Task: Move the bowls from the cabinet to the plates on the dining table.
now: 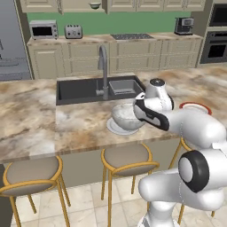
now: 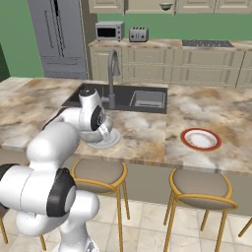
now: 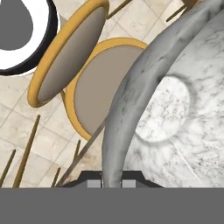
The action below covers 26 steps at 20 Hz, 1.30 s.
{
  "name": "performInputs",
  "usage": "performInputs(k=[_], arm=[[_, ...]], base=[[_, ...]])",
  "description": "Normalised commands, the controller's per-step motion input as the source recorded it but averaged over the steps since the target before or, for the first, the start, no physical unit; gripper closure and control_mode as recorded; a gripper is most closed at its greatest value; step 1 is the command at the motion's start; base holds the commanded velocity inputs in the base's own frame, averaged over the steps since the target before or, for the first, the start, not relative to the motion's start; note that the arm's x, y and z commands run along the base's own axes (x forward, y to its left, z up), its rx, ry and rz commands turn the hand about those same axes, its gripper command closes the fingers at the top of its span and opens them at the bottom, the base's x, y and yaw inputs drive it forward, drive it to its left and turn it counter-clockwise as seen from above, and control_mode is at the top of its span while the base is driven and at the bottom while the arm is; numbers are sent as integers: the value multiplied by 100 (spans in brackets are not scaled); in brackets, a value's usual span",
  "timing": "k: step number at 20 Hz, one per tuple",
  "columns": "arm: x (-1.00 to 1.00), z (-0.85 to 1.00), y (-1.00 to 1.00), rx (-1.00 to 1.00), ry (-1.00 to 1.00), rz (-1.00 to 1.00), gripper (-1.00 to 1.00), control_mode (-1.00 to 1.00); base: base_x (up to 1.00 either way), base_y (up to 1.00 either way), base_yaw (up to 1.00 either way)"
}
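Observation:
My gripper [image 3: 109,183] is shut on the rim of the speckled silvery grey bowl [image 3: 175,109], which hangs tilted in my grasp. In the left base view this bowl [image 1: 124,116] is right over the all-white plate [image 1: 114,129] on the dining table [image 1: 26,115], in front of the sink; whether they touch I cannot tell. The red-rimmed plate [image 2: 200,139] lies bare further right on the table. The second bowl [image 1: 95,5], cream and green, stands in the open cabinet [image 1: 40,4] on the far wall.
A dark sink [image 1: 84,90] with a tall tap [image 1: 103,66] is set just behind the plate. Yellow-framed stools [image 1: 126,159] line the table's near edge. A microwave [image 1: 43,29] and a toaster [image 1: 73,31] stand on the far counter.

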Motion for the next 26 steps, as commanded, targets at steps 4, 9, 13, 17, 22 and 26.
performInputs(k=[4, 9, 13, 17, 22, 26], arm=[[24, -8, -20, 0, -4, 8, 100, -100], [22, -17, -9, 0, -3, 8, 100, -100], [22, -22, 0, 0, -2, 8, 100, -100], [15, -24, 0, 0, 0, 7, 100, -100], [31, -16, 0, 0, -2, 5, 100, -100], [36, -5, 0, 0, -3, 4, 100, -100]], base=[[0, 0, 0], [0, 0, 0], [0, 0, 0], [0, 0, 0], [0, 0, 0], [0, 0, 0]])
